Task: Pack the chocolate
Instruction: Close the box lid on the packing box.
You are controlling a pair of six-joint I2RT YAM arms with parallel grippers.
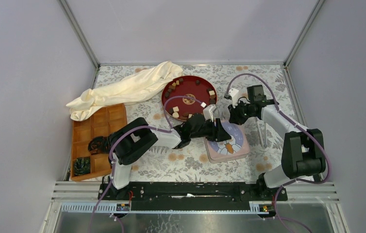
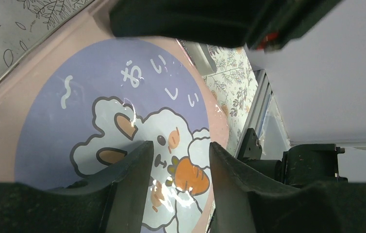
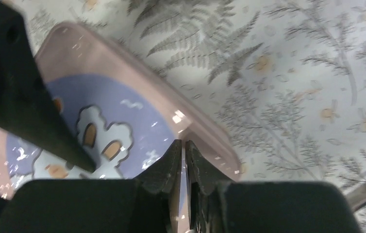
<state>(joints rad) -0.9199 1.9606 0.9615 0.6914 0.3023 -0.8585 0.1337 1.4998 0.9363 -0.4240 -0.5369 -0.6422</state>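
At the far left of the floral counter (image 1: 171,165) lies a wooden tray (image 1: 115,116) divided into compartments. Two dark coiled pieces (image 1: 81,166) sit in the cells along its near left side. A crumpled cream cloth (image 1: 127,90) stretches from the tray's far end towards the middle, and its right end touches a round red plate (image 1: 189,97). The chocolate (image 1: 211,92) is on that plate, small dark, tan and cream bits scattered mostly round its rim; none shows in the tray. Just in front of the plate the left claw (image 1: 217,127) reaches in from the left over a pink square tin (image 1: 229,145). The wrist view shows its fingers (image 2: 132,165) standing apart with nothing between them, just above the tin (image 2: 98,97) and its purple disc with a rabbit and carrot. At the tin's far right side sits the right claw (image 1: 232,116). Its own camera shows the right claw (image 3: 183,155) drawn almost together, only a thin slit left, right at the rim of the tin (image 3: 123,111). It does not pinch that rim.
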